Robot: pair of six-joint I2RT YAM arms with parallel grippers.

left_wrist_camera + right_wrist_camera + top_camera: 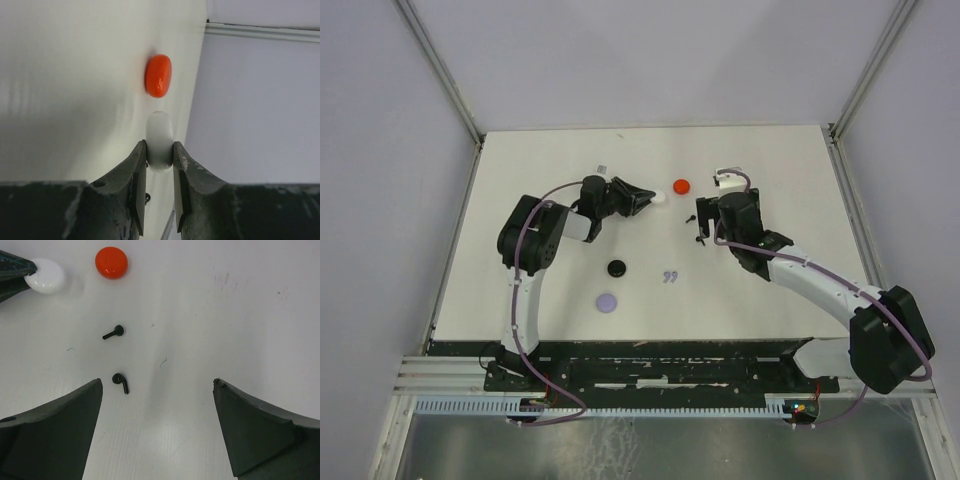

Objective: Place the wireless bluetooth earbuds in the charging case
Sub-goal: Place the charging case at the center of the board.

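Note:
My left gripper (159, 152) is shut on a round white disc (159, 135), held by its edges at table level; it also shows in the top view (660, 197) and the right wrist view (46, 276). A round red disc (158, 75) lies just beyond it. Two black earbuds lie on the table in the right wrist view, one (114, 332) farther out and one (120, 383) close to my left finger. My right gripper (158, 385) is wide open and empty, well above the table just behind them. A lavender earbud pair (669, 277) lies mid-table.
A black disc (616, 268) and a lavender disc (607, 302) lie near the left arm. The red disc (682, 186) sits between the two grippers. The white table (780, 170) is walled in at the back and on both sides.

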